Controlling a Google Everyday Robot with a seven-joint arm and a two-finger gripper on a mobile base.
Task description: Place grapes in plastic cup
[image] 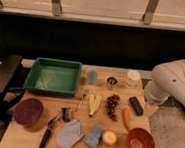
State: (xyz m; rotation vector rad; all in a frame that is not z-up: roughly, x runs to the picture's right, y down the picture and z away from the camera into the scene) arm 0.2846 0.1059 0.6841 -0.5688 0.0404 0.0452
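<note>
The grapes [112,106], a dark red-purple bunch, lie on the wooden table [33,137] near its middle right. The plastic cup [92,77], small and pale blue-grey, stands upright at the back of the table, next to the green tray's right side, up and left of the grapes. My white arm [173,80] bends in from the right. My gripper [150,102] hangs at the table's right edge, right of the grapes and well away from the cup. Nothing shows in it.
A green tray [53,76] at back left. A metal cup [111,82] and white container [133,78] stand right of the plastic cup. A carrot [126,118], black block [135,105], orange bowl [140,143], purple bowl [28,111], cloth [70,135] and sponge [94,136] lie around the grapes.
</note>
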